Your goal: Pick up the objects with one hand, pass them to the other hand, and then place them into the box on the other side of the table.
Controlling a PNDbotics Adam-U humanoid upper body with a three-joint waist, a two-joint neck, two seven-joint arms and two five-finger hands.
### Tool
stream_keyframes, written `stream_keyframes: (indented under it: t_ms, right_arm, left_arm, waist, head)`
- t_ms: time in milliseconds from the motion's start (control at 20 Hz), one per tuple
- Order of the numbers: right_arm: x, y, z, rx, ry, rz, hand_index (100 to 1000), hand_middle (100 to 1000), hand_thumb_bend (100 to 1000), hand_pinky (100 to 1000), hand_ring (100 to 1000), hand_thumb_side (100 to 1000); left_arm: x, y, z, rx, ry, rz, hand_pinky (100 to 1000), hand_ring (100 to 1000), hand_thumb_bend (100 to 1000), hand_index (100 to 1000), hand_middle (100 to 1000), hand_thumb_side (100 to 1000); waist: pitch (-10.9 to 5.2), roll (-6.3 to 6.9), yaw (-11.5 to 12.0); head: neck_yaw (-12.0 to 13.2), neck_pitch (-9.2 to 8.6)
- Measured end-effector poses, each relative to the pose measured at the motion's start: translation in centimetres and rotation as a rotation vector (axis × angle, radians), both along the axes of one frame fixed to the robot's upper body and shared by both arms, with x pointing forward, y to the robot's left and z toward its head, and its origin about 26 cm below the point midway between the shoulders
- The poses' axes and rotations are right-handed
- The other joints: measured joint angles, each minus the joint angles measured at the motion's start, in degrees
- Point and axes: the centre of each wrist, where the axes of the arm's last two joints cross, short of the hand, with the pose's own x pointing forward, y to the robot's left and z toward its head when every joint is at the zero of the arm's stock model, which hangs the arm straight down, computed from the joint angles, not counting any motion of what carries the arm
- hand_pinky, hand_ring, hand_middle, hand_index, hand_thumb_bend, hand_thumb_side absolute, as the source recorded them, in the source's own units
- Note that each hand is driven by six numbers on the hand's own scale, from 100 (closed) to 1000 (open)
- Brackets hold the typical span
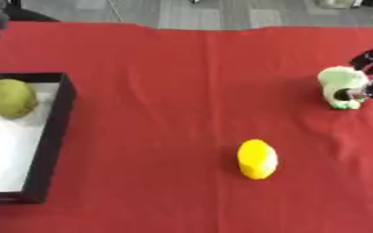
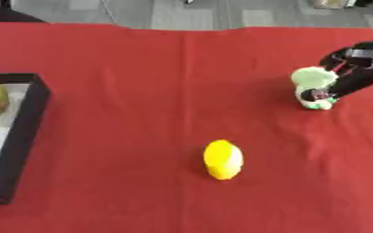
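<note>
One right hand [image 2: 350, 75] open at pale green object [image 2: 311, 81]; yellow object [image 2: 222, 159] near; box [image 1: 52, 136] far left

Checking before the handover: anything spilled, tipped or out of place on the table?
Nothing stands out. The right robot hand is open at the pale green object, the yellow object lies on the cloth, and a green fruit sits inside the box.

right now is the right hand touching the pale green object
Touching: the right eye view shows the right hand with its fingers open at the pale green object.
</note>
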Motion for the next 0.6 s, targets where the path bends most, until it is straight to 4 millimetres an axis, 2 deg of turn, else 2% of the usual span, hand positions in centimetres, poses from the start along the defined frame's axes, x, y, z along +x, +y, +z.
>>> stream_keyframes:
  t_ms: [350, 600]
  right_arm:
    - [0.43, -0.25, -0.71, -0.037, 0.019, -0.013, 955, 891, 563, 988, 927, 432]
    - [0.84, -0.51, -1.08, -0.056, 0.023, -0.031, 949, 884, 610, 984, 919, 393]
  left_arm:
    - [0.03, -0.16, 0.06, 0.002, 0.001, 0.0, 796, 730, 100, 715, 600, 714]
    - [0.07, -0.27, 0.32, 0.002, -0.006, -0.003, 798, 730, 100, 713, 599, 712]
  waist:
    - [0.32, 0.01, 0.13]
    - [0.77, 0.01, 0.4]
  head:
    - [-0.03, 0.0]
    - [-0.05, 0.0]
